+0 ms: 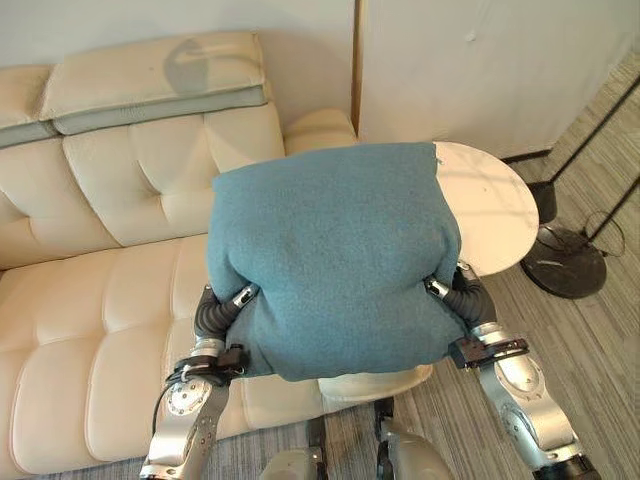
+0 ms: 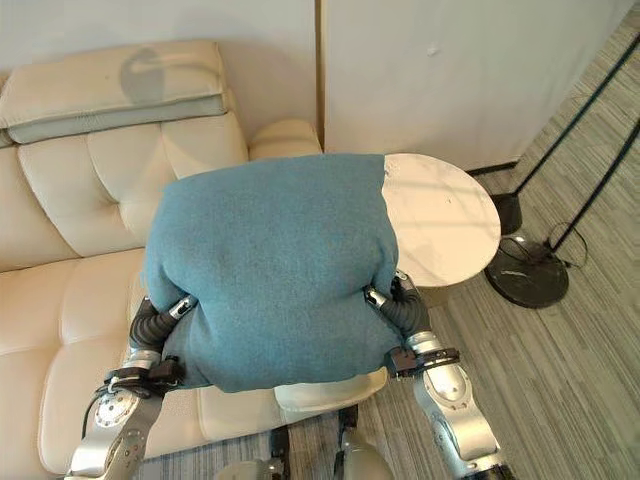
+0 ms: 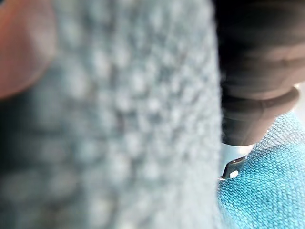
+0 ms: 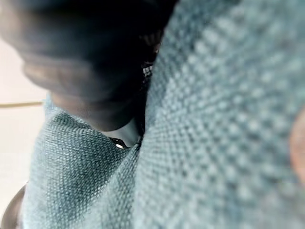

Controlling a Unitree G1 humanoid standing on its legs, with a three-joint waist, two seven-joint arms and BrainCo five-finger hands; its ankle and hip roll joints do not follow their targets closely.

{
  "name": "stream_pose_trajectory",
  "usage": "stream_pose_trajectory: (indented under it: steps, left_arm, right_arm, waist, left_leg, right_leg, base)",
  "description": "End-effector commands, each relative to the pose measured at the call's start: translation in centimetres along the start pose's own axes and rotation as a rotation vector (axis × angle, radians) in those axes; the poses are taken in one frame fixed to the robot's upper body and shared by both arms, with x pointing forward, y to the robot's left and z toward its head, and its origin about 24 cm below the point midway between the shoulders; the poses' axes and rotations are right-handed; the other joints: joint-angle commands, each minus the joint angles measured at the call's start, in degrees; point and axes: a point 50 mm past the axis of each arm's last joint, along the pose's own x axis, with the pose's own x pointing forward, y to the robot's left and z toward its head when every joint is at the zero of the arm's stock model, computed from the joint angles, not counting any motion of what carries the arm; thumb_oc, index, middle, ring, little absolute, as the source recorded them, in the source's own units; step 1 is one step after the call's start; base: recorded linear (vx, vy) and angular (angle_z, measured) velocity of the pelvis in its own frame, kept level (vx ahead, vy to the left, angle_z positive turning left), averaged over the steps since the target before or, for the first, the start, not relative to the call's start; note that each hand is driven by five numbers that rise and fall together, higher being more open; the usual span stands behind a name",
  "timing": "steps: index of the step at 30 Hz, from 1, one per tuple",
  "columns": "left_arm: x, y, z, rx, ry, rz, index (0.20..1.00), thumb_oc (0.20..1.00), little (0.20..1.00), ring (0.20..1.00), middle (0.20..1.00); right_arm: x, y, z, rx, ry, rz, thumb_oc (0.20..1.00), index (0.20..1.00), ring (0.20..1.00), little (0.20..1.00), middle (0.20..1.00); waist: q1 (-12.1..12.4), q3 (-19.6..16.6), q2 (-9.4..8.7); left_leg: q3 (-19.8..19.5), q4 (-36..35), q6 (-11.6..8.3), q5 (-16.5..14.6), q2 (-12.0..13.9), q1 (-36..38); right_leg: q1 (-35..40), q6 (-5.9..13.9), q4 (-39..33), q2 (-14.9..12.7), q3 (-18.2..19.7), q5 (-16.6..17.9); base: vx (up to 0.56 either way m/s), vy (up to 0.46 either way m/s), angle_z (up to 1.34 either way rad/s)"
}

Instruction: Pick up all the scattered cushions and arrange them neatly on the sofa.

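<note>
Sofa [image 1: 110, 300]: a cream leather sofa with stitched, tufted panels is filling the left half of the scene; its seat is running along the near left and its backrest is rising behind.
Wall [image 1: 480, 70]: a pale wall is standing at the far side, with a vertical seam just right of the sofa's arm.
Floor [image 1: 600, 350]: grey striped carpet is covering the right and near side of the room.
Cushion [image 1: 335, 255]: a big teal woven cushion is being held up in mid-scene, above the sofa's right end and overlapping the left edge of the tabletop; it is bulging between the two arms that are squeezing it from either side.
Headrest pad [image 1: 150, 85]: a cream pad with a grey-green edge is lying along the top of the backrest at the far left.
Tabletop [image 1: 495, 205]: a round white marbled tabletop is standing just right of the sofa, partly hidden behind the cushion.
Lamp base [image 1: 568, 262]: a dark round base is sitting on the carpet to the right of the tabletop, with thin black poles slanting up from it.
Left hand [image 1: 240, 297]: it is pressing into the cushion's left flank; its fingers are sinking into the fabric, partly closed on the cushion.
Right hand [image 1: 440, 288]: it is pressing into the cushion's right flank, fingers likewise buried, and partly closed too.
</note>
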Motion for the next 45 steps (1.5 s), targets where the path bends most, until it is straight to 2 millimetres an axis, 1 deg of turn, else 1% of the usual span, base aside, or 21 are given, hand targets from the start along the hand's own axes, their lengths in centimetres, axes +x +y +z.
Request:
stream_pose_trajectory:
  steps: [1,3,5,7,10,14,16,17,18,19,22,23,27,34,35,36,41,42,43,44,45]
  left_arm:
    - [1.0,-3.5,3.6,-0.004,-0.207,-0.227,0.2,0.2,0.2,0.2,0.2]
    - [1.0,-3.5,3.6,-0.004,-0.207,-0.227,0.2,0.2,0.2,0.2,0.2]
    - [0.9,-3.3,3.6,0.003,-0.203,-0.219,0.2,0.2,0.2,0.2,0.2]
    - [1.0,-3.2,3.5,0.011,-0.202,-0.213,0.2,0.2,0.2,0.2,0.2]
    - [0.9,-3.4,3.4,-0.001,-0.201,-0.215,0.2,0.2,0.2,0.2,0.2]
    - [1.0,-4.2,3.2,-0.013,-0.196,-0.256,0.2,0.2,0.2,0.2,0.2]
    - [1.0,-4.7,3.3,-0.016,-0.201,-0.282,0.2,0.2,0.2,0.2,0.2]
    - [1.1,-5.1,3.3,-0.026,-0.206,-0.298,0.2,0.2,0.2,0.2,0.2]
    - [1.1,-5.1,3.3,-0.026,-0.206,-0.298,0.2,0.2,0.2,0.2,0.2]
    - [1.2,-5.9,3.2,-0.041,-0.201,-0.326,0.2,0.2,0.2,0.2,0.2]
    - [1.5,-6.8,2.9,-0.047,-0.186,-0.369,0.2,0.2,0.2,0.2,0.2]
    - [1.5,-6.9,2.8,-0.04,-0.178,-0.377,0.2,0.2,0.2,0.2,0.2]
    - [1.6,-6.8,2.5,-0.001,-0.165,-0.382,0.2,0.2,0.2,0.2,0.2]
    - [1.2,-5.1,2.2,0.032,-0.145,-0.335,0.2,0.2,0.2,0.2,0.2]
    - [1.2,-4.7,2.5,0.038,-0.155,-0.322,0.2,0.2,0.2,0.2,0.2]
    - [1.2,-4.7,2.5,0.038,-0.153,-0.321,0.2,0.2,0.2,0.2,0.2]
    - [1.3,-4.2,2.8,0.051,-0.164,-0.303,0.2,0.2,0.2,0.2,0.2]
    - [1.5,-4.3,2.7,0.067,-0.155,-0.309,0.2,0.2,0.2,0.2,0.2]
    - [1.5,-4.3,2.7,0.067,-0.155,-0.309,0.2,0.2,0.2,0.2,0.2]
    - [1.4,-4.5,2.3,0.067,-0.144,-0.32,0.2,0.2,0.2,0.2,0.2]
    - [1.4,-4.5,2.3,0.067,-0.144,-0.32,0.2,0.2,0.2,0.2,0.2]
  right_arm:
    - [1.1,3.5,4.6,0.023,-0.282,0.138,0.2,0.2,0.2,0.2,0.2]
    - [1.1,3.5,4.6,0.023,-0.282,0.138,0.2,0.2,0.2,0.2,0.2]
    - [1.4,3.5,4.8,-0.014,-0.285,0.134,0.2,0.2,0.2,0.2,0.2]
    - [1.6,3.1,5.1,-0.027,-0.302,0.115,0.2,0.2,0.2,0.2,0.2]
    - [1.9,2.5,5.2,-0.062,-0.298,0.096,0.2,0.2,0.2,0.2,0.2]
    - [1.6,1.9,4.2,-0.072,-0.243,0.086,0.2,0.2,0.2,0.2,0.2]
    - [1.1,1.7,3.7,-0.068,-0.218,0.089,0.2,0.2,0.2,0.2,0.2]
    - [0.8,1.4,3.6,-0.072,-0.215,0.087,0.2,0.2,0.2,0.2,0.2]
    - [0.8,1.4,3.6,-0.072,-0.214,0.087,0.2,0.2,0.2,0.2,0.2]
    - [0.4,1.0,3.2,-0.065,-0.197,0.074,0.2,0.2,0.2,0.2,0.2]
    - [-0.3,0.2,3.1,-0.063,-0.19,0.035,0.2,0.2,0.2,0.2,0.2]
    - [-0.4,0.1,3.0,-0.065,-0.185,0.023,0.2,0.2,0.2,0.2,0.2]
    - [-0.3,0.1,2.7,-0.045,-0.167,0.012,0.2,0.2,0.2,0.2,0.2]
    - [0.4,1.5,2.6,0.006,-0.167,0.061,0.2,0.2,0.2,0.2,0.2]
    - [0.5,1.8,2.6,0.021,-0.171,0.074,0.2,0.2,0.2,0.2,0.2]
    - [0.5,1.8,2.6,0.022,-0.17,0.074,0.2,0.2,0.2,0.2,0.2]
    - [0.6,2.2,2.6,0.046,-0.176,0.086,0.2,0.2,0.2,0.2,0.2]
    - [0.5,2.0,2.5,0.059,-0.174,0.072,0.2,0.2,0.2,0.2,0.2]
    - [0.5,2.0,2.5,0.059,-0.174,0.072,0.2,0.2,0.2,0.2,0.2]
    - [0.2,1.6,2.2,0.063,-0.158,0.064,0.2,0.2,0.2,0.2,0.2]
    - [0.2,1.6,2.2,0.063,-0.158,0.064,0.2,0.2,0.2,0.2,0.2]
  waist:
    - [2.65,-2.0,-0.1]
    - [2.73,-2.16,0.02]
    - [5.28,-3.57,-0.78]
    - [6.26,-3.4,-0.17]
    - [6.0,-1.66,1.45]
    - [3.09,-0.43,0.59]
    - [1.66,-0.47,-0.82]
    - [0.59,-0.42,-1.42]
    - [0.56,-0.3,-1.33]
    - [-0.89,-0.84,-1.41]
    - [-3.23,-2.64,-0.12]
    - [-3.56,-2.94,0.2]
    - [-4.01,-3.11,-0.08]
    - [-1.81,-3.26,-2.14]
    - [-1.29,-2.84,-2.52]
    - [-1.26,-3.09,-2.31]
    - [-0.5,-1.68,-1.43]
    - [-1.57,-0.89,-0.9]
    - [-1.56,-0.88,-0.92]
    - [-2.72,-0.48,-0.17]
    - [-2.73,-0.44,-0.16]
  left_leg:
    - [-1.33,-2.63,-4.08,1.16,0.6,-1.83]
    - [-1.31,-2.67,-4.11,1.26,0.77,-2.03]
    - [-2.26,-1.59,-5.29,3.31,0.06,-5.49]
    - [-2.87,-1.74,-7.78,6.49,0.12,-8.45]
    - [-3.43,-1.42,-10.2,8.52,0.74,-12.77]
    - [-1.11,6.65,-7.12,2.16,0.08,-12.2]
    - [-1.25,11.15,-5.69,-3.72,-0.15,-9.55]
    - [0.01,13.67,-5.41,-6.25,1.11,-8.02]
    - [-0.08,14.05,-5.42,-6.52,1.2,-8.05]
    - [2.73,14.46,-5.42,-7.99,4.14,-4.66]
    - [10.05,6.8,-7.88,-7.17,8.67,2.13]
    - [10.42,5.18,-8.19,-6.72,8.85,2.84]
    - [9.0,4.29,-8.49,-6.55,8.1,2.61]
    - [8.17,5.69,-5.97,-9.29,4.61,1.8]
    - [8.34,6.23,-4.88,-8.65,3.57,0.63]
    - [7.61,6.15,-5.32,-9.9,3.66,1.19]
    - [5.58,7.14,-2.8,-11.72,0.51,0.6]
    - [4.63,6.94,-1.94,-10.63,-0.44,0.86]
    - [4.65,6.96,-1.94,-10.67,-0.47,0.87]
    - [3.08,6.04,-1.87,-11.02,-1.54,2.88]
    - [3.07,6.03,-1.88,-11.04,-1.53,2.94]
  right_leg:
    - [10.05,-1.64,16.82,0.37,1.84,-10.97]
    - [9.89,-1.69,16.64,0.54,1.86,-10.73]
    - [16.08,-3.08,12.93,1.78,2.45,-13.66]
    - [18.5,-5.38,6.26,4.69,2.62,-17.39]
    - [16.66,-7.25,2.82,6.86,2.58,-17.27]
    - [13.4,-5.74,-0.22,3.93,-1.68,-12.28]
    - [12.72,-4.97,-1.08,1.55,-2.92,-10.18]
    - [12.27,-4.93,-1.42,0.45,-3.99,-9.52]
    - [12.44,-4.93,-1.43,0.52,-4.06,-9.56]
    - [12.27,-4.85,-2.1,-0.71,-6.47,-9.31]
    - [13.04,-3.5,-2.71,-2.01,-11.06,-9.71]
    - [13.24,-3.26,-3.3,-2.23,-11.87,-9.42]
    - [14.2,-2.47,-4.11,-3.47,-13.08,-8.21]
    - [14.23,-0.31,-3.35,-6.54,-11.48,-6.37]
    - [13.23,-0.28,-2.85,-7.66,-11.65,-5.39]
    - [13.71,0.2,-2.8,-7.41,-11.18,-6.24]
    - [9.47,0.24,9.9,-11.68,-9.81,-6.21]
    - [5.81,-1.29,15.12,-8.77,-7.13,-5.83]
    - [5.72,-1.28,15.33,-8.83,-7.08,-5.96]
    - [2.58,-2.07,15.86,-4.12,-3.6,-8.35]
    - [2.63,-2.08,15.89,-4.12,-3.61,-8.4]
  base:
    - [-0.19,-0.056,0.27]
    - [-0.15,-0.093,0.42]
    - [-0.24,-0.164,0.29]
    - [-0.31,-0.15,0.22]
    - [-0.45,-0.109,0.65]
    - [-0.39,0.006,0.66]
    - [-0.24,0.031,0.68]
    - [-0.15,0.024,0.4]
    - [-0.15,0.086,0.67]
    - [-0.08,0.108,0.9]
    - [0.01,0.152,1.0]
    - [0.07,0.17,0.82]
    - [0.04,0.186,0.77]
    - [0.03,0.201,0.13]
    - [0.03,0.194,0.04]
    - [0.02,0.212,0.04]
    - [0.07,0.273,0.09]
    - [0.02,0.143,0.31]
    - [0.17,0.266,0.76]
    - [0.15,0.125,0.74]
    - [0.22,0.158,0.62]
